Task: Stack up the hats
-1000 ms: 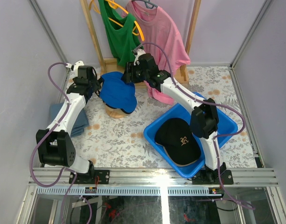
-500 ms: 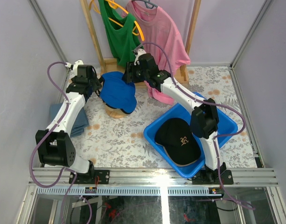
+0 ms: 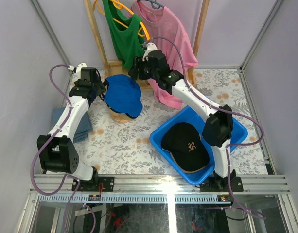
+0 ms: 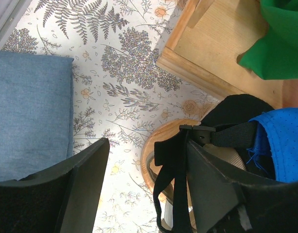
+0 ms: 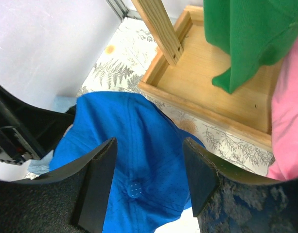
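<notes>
A royal blue hat (image 3: 123, 93) sits on top of the round wooden stand (image 3: 120, 116). The left wrist view shows the blue hat (image 4: 282, 141) over black fabric (image 4: 236, 107) and a tan edge (image 4: 226, 158). A black strap with a buckle (image 4: 207, 135) hangs down between the fingers. My left gripper (image 3: 102, 90) (image 4: 148, 155) is open at the hat's left back, holding nothing. My right gripper (image 3: 135, 73) (image 5: 149, 165) hovers open above the blue hat's crown (image 5: 134, 145). A black hat with an embroidered letter (image 3: 186, 143) lies in the blue bin (image 3: 236, 127).
A wooden clothes rack (image 3: 97, 43) at the back holds a green top (image 3: 122, 34) and a pink shirt (image 3: 173, 43); its base (image 4: 221, 53) is just behind the stand. A folded grey-blue cloth (image 3: 73, 124) lies at the left by the wall.
My right gripper has lifted up and back off the blue hat. The left gripper's jaws have widened a little. The blue hat stays on the stand.
</notes>
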Controlling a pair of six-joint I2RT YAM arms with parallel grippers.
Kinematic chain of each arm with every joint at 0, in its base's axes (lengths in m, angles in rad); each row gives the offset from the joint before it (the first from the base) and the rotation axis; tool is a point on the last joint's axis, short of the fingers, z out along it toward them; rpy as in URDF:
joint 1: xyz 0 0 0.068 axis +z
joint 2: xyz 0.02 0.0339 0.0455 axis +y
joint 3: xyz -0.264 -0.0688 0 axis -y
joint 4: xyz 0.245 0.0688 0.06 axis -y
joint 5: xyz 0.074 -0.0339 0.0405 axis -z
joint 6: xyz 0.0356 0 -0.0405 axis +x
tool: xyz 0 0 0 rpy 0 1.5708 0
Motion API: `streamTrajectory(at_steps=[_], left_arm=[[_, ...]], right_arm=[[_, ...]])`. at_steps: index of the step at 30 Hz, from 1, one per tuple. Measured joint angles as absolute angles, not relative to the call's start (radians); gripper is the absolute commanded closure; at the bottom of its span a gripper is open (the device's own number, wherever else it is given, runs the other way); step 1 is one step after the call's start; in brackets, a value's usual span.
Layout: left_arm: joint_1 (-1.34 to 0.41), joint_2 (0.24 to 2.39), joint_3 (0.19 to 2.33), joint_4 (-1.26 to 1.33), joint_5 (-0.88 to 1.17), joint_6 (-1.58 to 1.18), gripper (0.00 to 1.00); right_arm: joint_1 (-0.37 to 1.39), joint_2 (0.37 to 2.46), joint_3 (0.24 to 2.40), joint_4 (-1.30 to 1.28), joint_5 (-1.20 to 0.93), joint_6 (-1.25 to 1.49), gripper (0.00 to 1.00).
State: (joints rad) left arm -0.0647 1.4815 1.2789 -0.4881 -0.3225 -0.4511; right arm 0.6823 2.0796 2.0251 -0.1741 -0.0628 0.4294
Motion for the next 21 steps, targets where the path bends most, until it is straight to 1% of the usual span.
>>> streamTrajectory(at_steps=[8,14,21], left_arm=[[-0.065,1.481,1.279,-0.491,-0.323,-0.451,0.38],[-0.065,1.481,1.279,-0.494,-0.324,-0.448,0.38],[-0.065,1.479,1.279,-0.495,-0.324,-0.447,0.38]], right_arm=[[0.712,2.064,2.034,-0.15,-0.074,0.417,0.38],[0.772,2.103,2.095,-0.171,-0.103,0.403,0.39],[0.793,2.167,2.105,-0.201,-0.119,0.387,0.39]])
